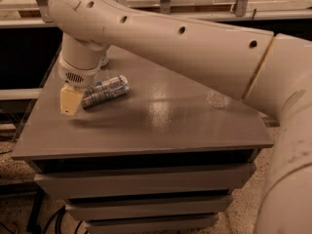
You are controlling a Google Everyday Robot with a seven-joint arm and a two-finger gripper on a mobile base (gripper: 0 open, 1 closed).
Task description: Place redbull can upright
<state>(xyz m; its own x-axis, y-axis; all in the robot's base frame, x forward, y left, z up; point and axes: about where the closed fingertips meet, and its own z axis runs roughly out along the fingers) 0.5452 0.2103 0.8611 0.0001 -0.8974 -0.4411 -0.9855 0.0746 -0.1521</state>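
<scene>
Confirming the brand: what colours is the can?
Redbull can: silver with blue patches, camera view; gripper beside it.

The redbull can (pixel 105 91) is shiny silver metal with blue patches. The gripper (pixel 71 100), just beside its end, looks like matt cream plastic. Grey tabletop (pixel 161 126) smooth, faintly glossy; arm (pixel 185 43) smooth beige shell.

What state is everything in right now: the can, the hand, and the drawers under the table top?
redbull can: lying on its side on the table top, not yet upright.
hand: down at the table's left side, at the can's left end; contact cannot be told.
drawers: pushed in.
small clear object: resting on the table top at the right, apart from the can.
</scene>
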